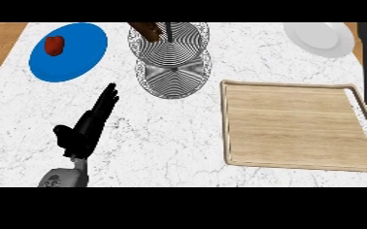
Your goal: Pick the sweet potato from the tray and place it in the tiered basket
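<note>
We see the sweet potato [147, 30], brown and tapered, already lying in the tiered basket's [174, 68] upper tier at upper centre, the wooden tray [287, 126] bare at right. It looks stiff, fairly heavy and best held around its thick middle. Our left hand [90, 126], lower left, has fingers straight and together, holding nothing.

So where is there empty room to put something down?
The wooden tray is bare. Open counter lies between the left hand and the tray. It is crowded up top: blue plate, tiered basket holding the sweet potato, white plate.
</note>
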### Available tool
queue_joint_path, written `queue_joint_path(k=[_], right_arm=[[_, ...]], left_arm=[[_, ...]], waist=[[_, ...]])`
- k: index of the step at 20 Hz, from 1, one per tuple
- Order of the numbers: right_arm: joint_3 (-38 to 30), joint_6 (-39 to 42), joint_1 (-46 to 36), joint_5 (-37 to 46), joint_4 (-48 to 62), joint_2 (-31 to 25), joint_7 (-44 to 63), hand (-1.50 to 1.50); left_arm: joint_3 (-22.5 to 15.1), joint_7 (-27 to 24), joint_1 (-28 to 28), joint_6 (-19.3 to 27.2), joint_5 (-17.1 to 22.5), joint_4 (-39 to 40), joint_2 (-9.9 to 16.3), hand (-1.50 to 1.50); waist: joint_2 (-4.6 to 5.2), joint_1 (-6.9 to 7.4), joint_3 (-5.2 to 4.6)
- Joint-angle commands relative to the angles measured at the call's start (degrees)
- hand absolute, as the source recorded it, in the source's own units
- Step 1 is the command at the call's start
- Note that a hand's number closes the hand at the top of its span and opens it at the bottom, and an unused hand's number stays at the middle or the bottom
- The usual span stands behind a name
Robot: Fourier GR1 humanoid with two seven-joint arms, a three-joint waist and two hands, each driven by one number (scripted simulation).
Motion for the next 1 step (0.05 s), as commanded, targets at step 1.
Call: queue_joint_path(k=[1], right_arm=[[-1.40, 9.05, 10.42, -4.94, -12.83, -4.76, 2.05, -1.50]], left_arm=[[1.00, 0.96, 2.24, -1.46, 1.60, -1.72, 1.22, 0.00]], waist=[[-0.42, -0.73, 0.00]])
